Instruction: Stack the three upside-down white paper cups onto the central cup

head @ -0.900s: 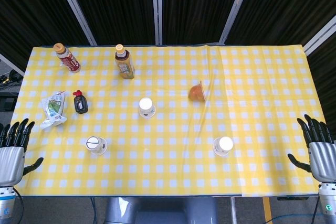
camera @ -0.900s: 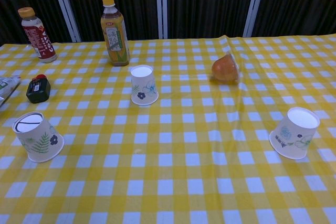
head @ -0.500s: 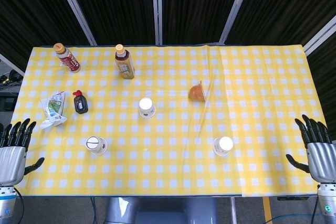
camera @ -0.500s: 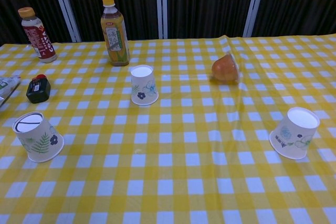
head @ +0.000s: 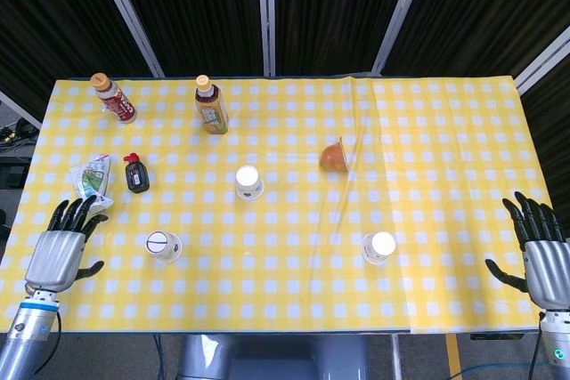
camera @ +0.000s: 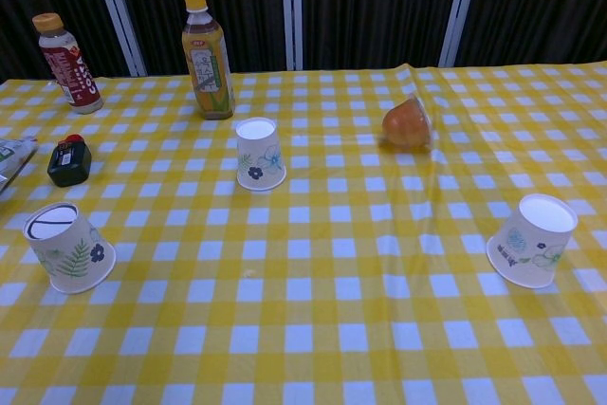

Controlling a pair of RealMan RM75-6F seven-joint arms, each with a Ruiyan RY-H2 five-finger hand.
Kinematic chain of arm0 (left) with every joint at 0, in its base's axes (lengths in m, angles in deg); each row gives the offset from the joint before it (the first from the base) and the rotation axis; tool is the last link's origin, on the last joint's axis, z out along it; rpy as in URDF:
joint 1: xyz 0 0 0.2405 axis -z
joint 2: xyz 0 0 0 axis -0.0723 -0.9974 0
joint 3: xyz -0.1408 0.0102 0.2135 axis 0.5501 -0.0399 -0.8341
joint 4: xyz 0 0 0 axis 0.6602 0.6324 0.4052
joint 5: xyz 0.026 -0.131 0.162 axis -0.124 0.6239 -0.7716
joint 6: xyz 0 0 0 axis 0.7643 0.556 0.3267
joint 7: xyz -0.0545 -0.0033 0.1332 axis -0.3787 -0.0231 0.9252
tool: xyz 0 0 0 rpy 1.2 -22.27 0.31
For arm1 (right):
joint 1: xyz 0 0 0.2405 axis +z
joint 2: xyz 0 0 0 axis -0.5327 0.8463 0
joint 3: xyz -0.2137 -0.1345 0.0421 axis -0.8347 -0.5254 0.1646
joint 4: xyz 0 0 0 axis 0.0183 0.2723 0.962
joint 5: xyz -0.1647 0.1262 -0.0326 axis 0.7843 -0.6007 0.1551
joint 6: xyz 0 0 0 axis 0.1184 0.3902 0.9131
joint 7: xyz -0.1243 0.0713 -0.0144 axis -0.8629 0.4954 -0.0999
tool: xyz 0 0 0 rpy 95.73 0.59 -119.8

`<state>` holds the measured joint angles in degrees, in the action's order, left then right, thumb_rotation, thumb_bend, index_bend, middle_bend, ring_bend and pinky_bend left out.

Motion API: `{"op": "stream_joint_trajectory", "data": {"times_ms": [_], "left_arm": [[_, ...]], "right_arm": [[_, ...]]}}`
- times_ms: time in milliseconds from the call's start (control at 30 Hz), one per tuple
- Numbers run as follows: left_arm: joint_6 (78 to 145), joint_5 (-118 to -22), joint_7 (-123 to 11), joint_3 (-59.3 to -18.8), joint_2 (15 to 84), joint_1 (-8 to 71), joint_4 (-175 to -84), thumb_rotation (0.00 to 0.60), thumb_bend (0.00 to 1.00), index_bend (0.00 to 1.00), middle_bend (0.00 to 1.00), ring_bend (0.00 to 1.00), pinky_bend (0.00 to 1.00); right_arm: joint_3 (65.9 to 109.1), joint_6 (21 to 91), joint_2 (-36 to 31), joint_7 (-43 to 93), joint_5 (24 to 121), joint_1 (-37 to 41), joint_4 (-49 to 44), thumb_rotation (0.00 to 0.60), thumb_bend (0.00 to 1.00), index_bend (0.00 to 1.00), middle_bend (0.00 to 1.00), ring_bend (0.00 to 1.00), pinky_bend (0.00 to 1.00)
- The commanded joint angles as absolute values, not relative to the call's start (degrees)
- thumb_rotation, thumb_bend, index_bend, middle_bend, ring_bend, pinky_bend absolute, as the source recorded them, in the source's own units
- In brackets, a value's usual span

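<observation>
I see my left hand (head: pixel 61 245) over the near-left edge of the yellow checked tablecloth (head: pixel 427 131), fingers spread wide and holding nothing, its fingertips close to the crumpled packet (head: pixel 90 181); my right hand (head: pixel 540 254) sits over the near-right edge of the table, likewise spread wide with nothing in it; neither hand shows in the chest view; the three upside-down paper cups all stand apart on the cloth: the central cup (head: pixel 249 181) near the middle, the left cup (head: pixel 162 245) toward my near-left, marked with a dark ring and line on its upturned base, and the right cup (head: pixel 378 246) toward my near-right; none is stacked on another; behind the central cup stands a tea bottle (head: pixel 211 106) with a yellow cap, a red-labelled bottle (head: pixel 114 99) further left, a small dark bottle (head: pixel 135 173) beside the packet, and an orange-filled clear cup (head: pixel 335 156) lying on its side right of centre
</observation>
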<state>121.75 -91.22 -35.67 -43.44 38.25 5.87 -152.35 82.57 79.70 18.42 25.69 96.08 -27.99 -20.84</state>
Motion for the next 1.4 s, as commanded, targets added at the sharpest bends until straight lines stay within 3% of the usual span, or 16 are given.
{"op": "stream_joint_trajectory", "data": {"times_ms": [33, 467, 633, 867, 1200, 1400], "left_arm": [[117.6, -89.1, -33.5, -42.8, 39.3, 8.8, -152.9, 0.600, 0.15, 0.27, 0.00, 0.00, 0.00], [109.2, -81.9, -27.5, -41.8, 41.8, 15.2, -156.3, 0.600, 0.16, 0.28, 0.00, 0.00, 0.00], [108.6, -80.3, -25.9, -41.8, 43.6, 16.6, -156.2, 0.600, 0.26, 0.32, 0.00, 0.00, 0.00], [108.7, -78.2, -23.8, -42.2, 45.2, 18.0, -156.1, 0.600, 0.33, 0.41, 0.00, 0.00, 0.00], [111.2, -80.5, -26.3, -42.1, 44.0, 18.6, -157.8, 0.600, 0.34, 0.45, 0.00, 0.00, 0.00], [111.0, -79.9, -26.6, -38.5, 40.7, 21.6, -162.0, 0.600, 0.34, 0.45, 0.00, 0.00, 0.00]], "right_arm": [[82.6, 79.9, 18.6, 26.2, 96.1, -28.1, -20.8, 0.600, 0.07, 0.00, 0.00, 0.00, 0.00], [82.8, 80.7, 19.2, 28.0, 96.3, -28.4, -20.8, 0.600, 0.07, 0.00, 0.00, 0.00, 0.00], [82.9, 80.8, 19.3, 28.4, 96.4, -28.5, -20.8, 0.600, 0.07, 0.00, 0.00, 0.00, 0.00], [83.0, 81.1, 19.7, 29.3, 96.4, -28.7, -20.9, 0.600, 0.07, 0.00, 0.00, 0.00, 0.00], [83.3, 80.9, 19.6, 29.6, 95.9, -28.5, -20.5, 0.600, 0.07, 0.00, 0.00, 0.00, 0.00], [83.8, 79.7, 19.3, 29.6, 94.4, -28.2, -19.8, 0.600, 0.07, 0.00, 0.00, 0.00, 0.00]]}}
